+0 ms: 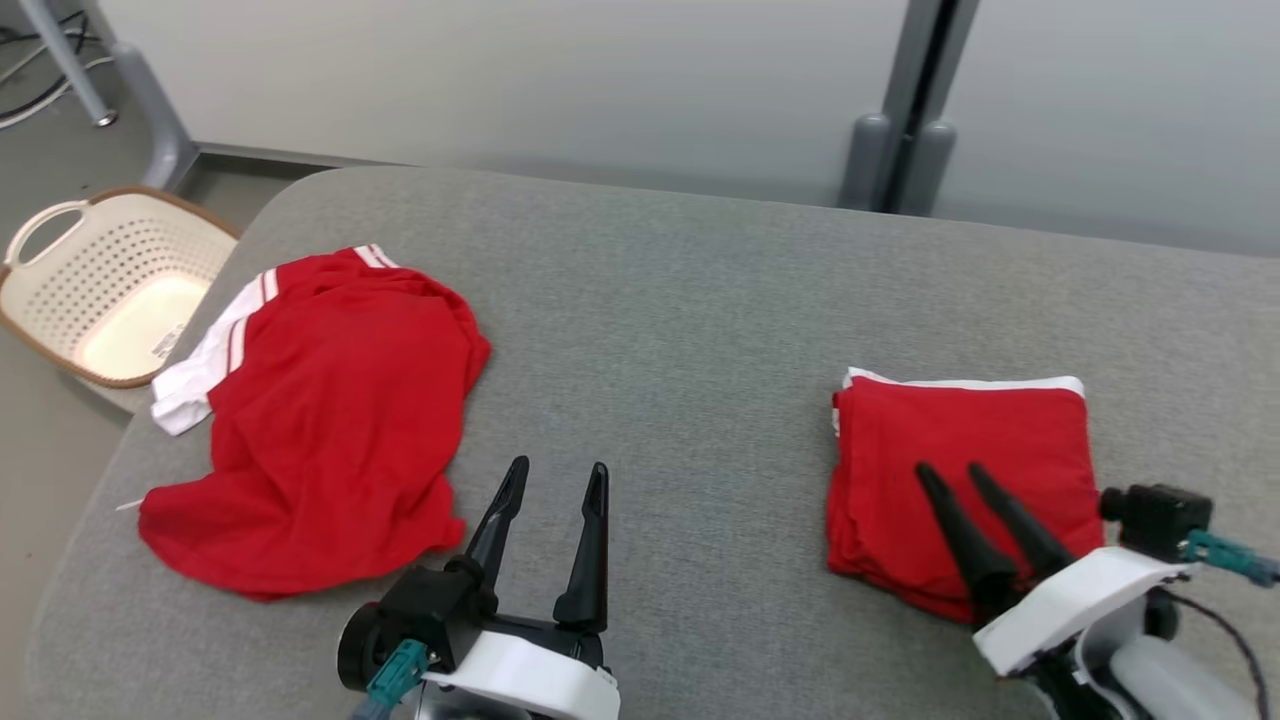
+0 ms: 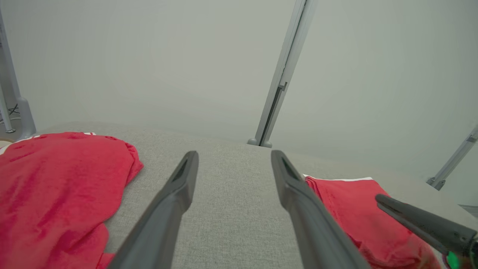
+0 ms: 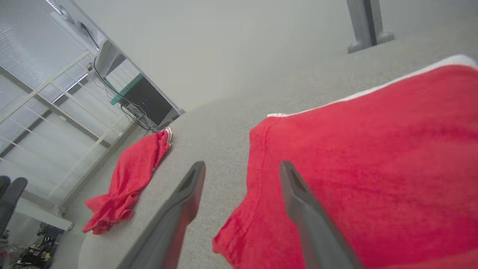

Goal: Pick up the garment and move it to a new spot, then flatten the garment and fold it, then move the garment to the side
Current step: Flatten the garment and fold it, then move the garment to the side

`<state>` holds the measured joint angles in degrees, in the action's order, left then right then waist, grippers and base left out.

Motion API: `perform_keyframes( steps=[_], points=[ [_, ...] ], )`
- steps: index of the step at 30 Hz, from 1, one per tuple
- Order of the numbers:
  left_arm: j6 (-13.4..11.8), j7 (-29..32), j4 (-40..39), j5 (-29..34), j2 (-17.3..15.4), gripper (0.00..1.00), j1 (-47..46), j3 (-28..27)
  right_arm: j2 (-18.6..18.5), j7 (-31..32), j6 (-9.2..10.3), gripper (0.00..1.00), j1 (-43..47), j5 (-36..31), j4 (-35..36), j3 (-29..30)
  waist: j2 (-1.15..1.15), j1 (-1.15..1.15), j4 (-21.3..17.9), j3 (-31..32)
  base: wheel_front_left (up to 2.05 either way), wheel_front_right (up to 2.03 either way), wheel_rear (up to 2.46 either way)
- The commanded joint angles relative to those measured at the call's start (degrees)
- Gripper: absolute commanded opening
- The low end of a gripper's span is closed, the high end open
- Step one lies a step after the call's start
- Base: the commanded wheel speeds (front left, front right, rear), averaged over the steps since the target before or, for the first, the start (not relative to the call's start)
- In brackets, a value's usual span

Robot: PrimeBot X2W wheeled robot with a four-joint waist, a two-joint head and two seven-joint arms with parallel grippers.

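A red garment with a white edge lies folded into a neat square (image 1: 960, 450) on the right of the grey table (image 1: 700, 300). My right gripper (image 1: 948, 468) hovers over its near part, open, with its jaws above the cloth and gripping nothing. A second red garment with white stripes (image 1: 320, 420) lies crumpled at the table's left. My left gripper (image 1: 558, 468) stands open over bare cloth-covered table between the two, nothing between its fingers. In the left wrist view the crumpled garment (image 2: 56, 179) is left and the folded one (image 2: 347, 209) right.
A cream perforated laundry basket (image 1: 130, 250) stands on the floor past the table's rounded left edge. A grey post (image 1: 900, 150) rises behind the far edge against a pale wall. Bare table stretches between and beyond the two garments.
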<state>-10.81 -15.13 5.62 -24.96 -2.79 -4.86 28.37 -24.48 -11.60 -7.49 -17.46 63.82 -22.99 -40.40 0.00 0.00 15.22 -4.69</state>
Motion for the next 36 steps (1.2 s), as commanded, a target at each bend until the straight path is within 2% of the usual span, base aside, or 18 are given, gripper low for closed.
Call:
perform_keyframes(
  steps=[1,5,8,13,17,21,23,29,36],
  points=[
    [0.07,-0.02,-0.05,0.24,-0.22,1.00,-0.43,-0.37,-0.96,-1.01,0.00,1.00,-0.42,-1.23,0.19,0.07,0.00,0.00,-1.37,0.31,0.00,0.00,0.00],
    [-0.35,-0.02,-0.63,0.03,-0.22,1.00,-1.15,-1.48,-4.75,-3.44,0.00,1.00,-1.83,-11.06,0.42,2.27,0.00,0.00,-4.38,0.53,0.00,0.00,0.00],
    [-0.72,-0.02,-1.11,0.27,-0.21,1.00,-1.51,-2.70,-5.51,-3.68,0.00,1.00,-0.77,-19.23,2.85,8.99,0.00,0.00,-6.64,0.40,0.00,0.00,0.00],
    [-0.70,-0.02,-1.15,0.63,-0.22,1.00,-1.50,-3.85,-3.51,-3.67,0.00,1.00,5.07,-31.43,8.74,21.46,0.00,0.00,-9.38,0.37,0.00,0.00,0.00],
    [-0.89,-0.02,-0.22,-0.22,-0.20,1.00,-1.12,-3.94,-1.03,-3.67,0.00,1.00,10.23,-37.94,13.00,28.58,0.00,0.00,-10.77,0.39,0.00,0.00,0.00],
    [-1.64,-0.02,0.94,0.69,-0.23,1.00,-0.59,-3.77,1.25,-3.67,0.00,1.00,13.72,-40.48,15.93,32.87,0.00,0.00,-11.29,0.37,0.00,0.00,0.00],
    [-2.78,-0.02,1.79,3.34,-0.16,1.00,-0.51,-2.80,2.52,-3.68,0.00,1.00,15.49,-41.89,17.20,34.53,0.00,0.00,-11.42,0.34,0.00,0.00,0.00],
    [-5.97,-0.02,0.53,5.16,-0.20,1.00,0.32,-2.69,4.06,-3.68,0.00,1.00,16.80,-43.55,17.91,35.45,0.00,0.00,-11.08,0.48,0.00,0.00,0.00],
    [-6.50,-0.02,0.46,6.55,-0.22,1.00,0.75,-2.33,4.37,-3.68,0.00,1.00,17.10,-43.86,17.68,35.32,0.00,0.00,-10.51,0.71,0.00,0.00,0.00]
  ],
)
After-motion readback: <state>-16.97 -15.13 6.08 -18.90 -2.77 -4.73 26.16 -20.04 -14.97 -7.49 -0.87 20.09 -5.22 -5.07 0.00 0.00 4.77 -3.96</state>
